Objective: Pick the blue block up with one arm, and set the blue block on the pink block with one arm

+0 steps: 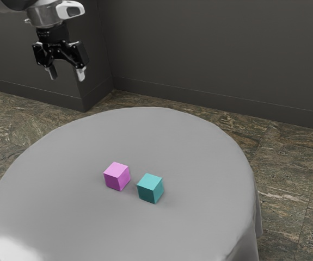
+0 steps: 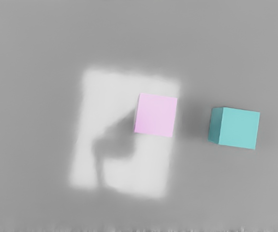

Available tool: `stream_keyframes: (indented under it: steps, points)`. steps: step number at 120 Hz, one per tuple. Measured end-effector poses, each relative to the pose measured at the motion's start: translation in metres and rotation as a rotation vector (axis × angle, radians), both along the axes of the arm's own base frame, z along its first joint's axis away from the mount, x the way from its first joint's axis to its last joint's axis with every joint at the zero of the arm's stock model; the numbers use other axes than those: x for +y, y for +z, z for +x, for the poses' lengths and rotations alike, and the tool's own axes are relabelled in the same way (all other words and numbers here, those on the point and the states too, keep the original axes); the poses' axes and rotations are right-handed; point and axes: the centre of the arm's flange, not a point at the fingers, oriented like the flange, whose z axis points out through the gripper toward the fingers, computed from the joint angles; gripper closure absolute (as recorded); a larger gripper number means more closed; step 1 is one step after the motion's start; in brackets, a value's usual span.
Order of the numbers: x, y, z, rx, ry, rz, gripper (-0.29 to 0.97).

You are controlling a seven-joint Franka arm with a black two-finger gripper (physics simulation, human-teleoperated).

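My gripper [image 1: 66,75] hangs spread and empty high above the worktop's [image 1: 58,157] far edge, while the one blue block [image 1: 149,188], a cube without a long axis, corner toward the near side, sits flat just beside the one pink block [image 1: 116,176], at the exterior view's right.

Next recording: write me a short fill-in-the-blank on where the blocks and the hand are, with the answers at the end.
1. The hand, high above the table, is ____, not shut.
2. In the exterior view, the blue block sits to the ____ of the pink block.
3. The two blocks do not ____; a strip of table shows between them.
4. The hand holds ____.
Missing words: open; right; touch; nothing.
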Motion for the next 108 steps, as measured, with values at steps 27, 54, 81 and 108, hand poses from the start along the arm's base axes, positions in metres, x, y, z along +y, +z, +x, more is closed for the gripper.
stream_keyframes:
  steps: [27, 54, 81, 108]
  points:
    - [-0.030, -0.080, 0.049, 0.083, -0.069, -0.032, 0.00]
    - [-0.064, -0.206, 0.062, 0.138, -0.125, -0.020, 0.00]
    - [-0.127, -0.240, 0.058, 0.015, -0.226, 0.064, 0.00]
    - [-0.158, -0.292, 0.045, 0.023, -0.184, 0.058, 0.00]
